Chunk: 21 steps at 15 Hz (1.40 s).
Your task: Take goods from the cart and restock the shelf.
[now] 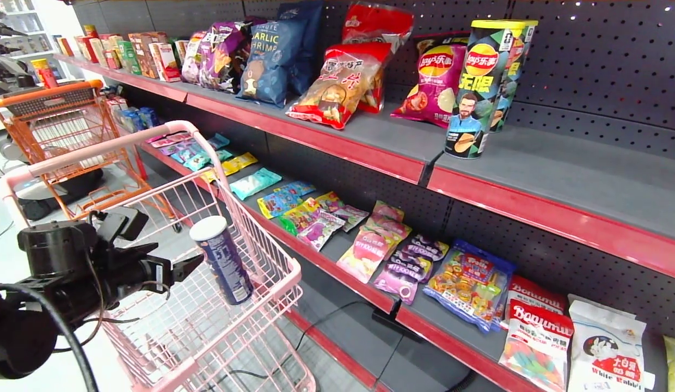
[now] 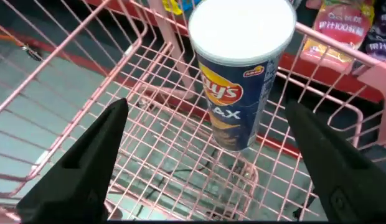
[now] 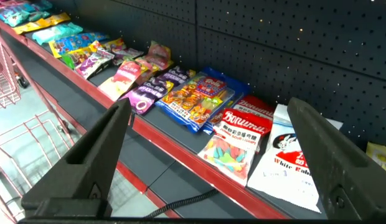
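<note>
Black fingers of the left gripper (image 2: 205, 111) stand wide apart, one to each side of the blue chip can (image 2: 238, 81) and not touching it. The can stands inside the pink wire cart (image 1: 264, 239), on the basket's mesh floor near the side facing the shelf (image 1: 533, 163).

The risk, as I judge it, is a knock. If one finger meets the can before the other, the tall, narrow body could tip and roll across the mesh. A grip too close to the white lid could let it swing or slip on the lift, and a low fingertip might snag a wire.

The can's long axis runs close to vertical. Its lid points up and leans a little toward the gripper, and its base sits farther off.

The right gripper (image 3: 205, 112) is spread wide and empty, before the lower shelf's snack bags (image 3: 199, 93).
</note>
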Motion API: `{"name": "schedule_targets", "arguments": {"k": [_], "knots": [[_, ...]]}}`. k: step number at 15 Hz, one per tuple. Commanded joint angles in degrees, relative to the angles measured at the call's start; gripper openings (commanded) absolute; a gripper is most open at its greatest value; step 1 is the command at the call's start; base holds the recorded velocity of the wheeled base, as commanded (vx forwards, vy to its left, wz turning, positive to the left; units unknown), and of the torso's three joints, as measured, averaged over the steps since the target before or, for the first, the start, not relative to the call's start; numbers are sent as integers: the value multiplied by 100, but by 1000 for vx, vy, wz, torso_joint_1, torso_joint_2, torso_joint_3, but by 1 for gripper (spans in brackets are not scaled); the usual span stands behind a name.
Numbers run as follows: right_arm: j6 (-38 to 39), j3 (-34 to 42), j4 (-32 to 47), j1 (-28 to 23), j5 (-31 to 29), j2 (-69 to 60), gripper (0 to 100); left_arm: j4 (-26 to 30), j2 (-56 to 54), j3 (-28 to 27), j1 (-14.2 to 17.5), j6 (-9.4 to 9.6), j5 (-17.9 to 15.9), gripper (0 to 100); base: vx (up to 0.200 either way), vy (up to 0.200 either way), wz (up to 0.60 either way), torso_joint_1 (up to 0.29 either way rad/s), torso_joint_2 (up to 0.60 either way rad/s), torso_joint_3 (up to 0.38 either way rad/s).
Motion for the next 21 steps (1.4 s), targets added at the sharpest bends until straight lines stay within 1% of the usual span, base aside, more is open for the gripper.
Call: {"name": "schedule_targets", "arguments": {"k": [1, 2, 3, 4, 5, 7, 9, 10, 12, 14, 16, 18, 19, 21], "knots": [[-2, 1, 2, 1, 3, 7, 100, -696, 962, -66, -48, 30, -98, 100, 0, 0, 0, 0, 0, 0], [-2, 1, 2, 1, 3, 7, 100, -810, 1041, -57, -65, 30, -133, 100, 0, 0, 0, 0, 0, 0], [-2, 1, 2, 1, 3, 7, 100, -1004, 1216, -66, -57, 39, -335, 100, 0, 0, 0, 0, 0, 0], [-2, 1, 2, 1, 3, 7, 100, -1039, 1304, -119, -57, 48, -520, 100, 0, 0, 0, 0, 0, 0], [-2, 1, 2, 1, 3, 7, 100, -1039, 1357, -137, -57, 56, -573, 100, 0, 0, 0, 0, 0, 0], [-2, 1, 2, 1, 3, 7, 100, -1047, 1445, -312, -39, 65, -801, 100, 0, 0, 0, 0, 0, 0], [-2, 1, 2, 1, 3, 7, 100, -1030, 1463, -638, -39, 127, -889, 100, 0, 0, 0, 0, 0, 0], [-2, 1, 2, 1, 3, 7, 100, -995, 1471, -743, -39, 127, -986, 100, 0, 0, 0, 0, 0, 0], [-2, 1, 2, 1, 3, 7, 100, -1021, 1577, -752, -39, 153, -1153, 100, 0, 0, 0, 0, 0, 0], [-2, 1, 2, 1, 3, 7, 100, -1021, 1691, -875, -39, 223, -1373, 100, 0, 0, 0, 0, 0, 0], [-2, 1, 2, 1, 3, 7, 100, -1021, 1823, -1051, -39, 250, -1513, 100, 0, 0, 0, 0, 0, 0], [-2, 1, 2, 1, 3, 7, 100, -1030, 1990, -1218, -39, 294, -1575, 100, 0, 0, 0, 0, 0, 0], [-2, 1, 2, 1, 3, 7, 100, -1039, 2104, -1420, -39, 522, -1671, 100, 0, 0, 0, 0, 0, 0], [-2, 1, 2, 1, 3, 7, 100, -1030, 2280, -1683, -39, 724, -1742, 100, 0, 0, 0, 0, 0, 0]]}}
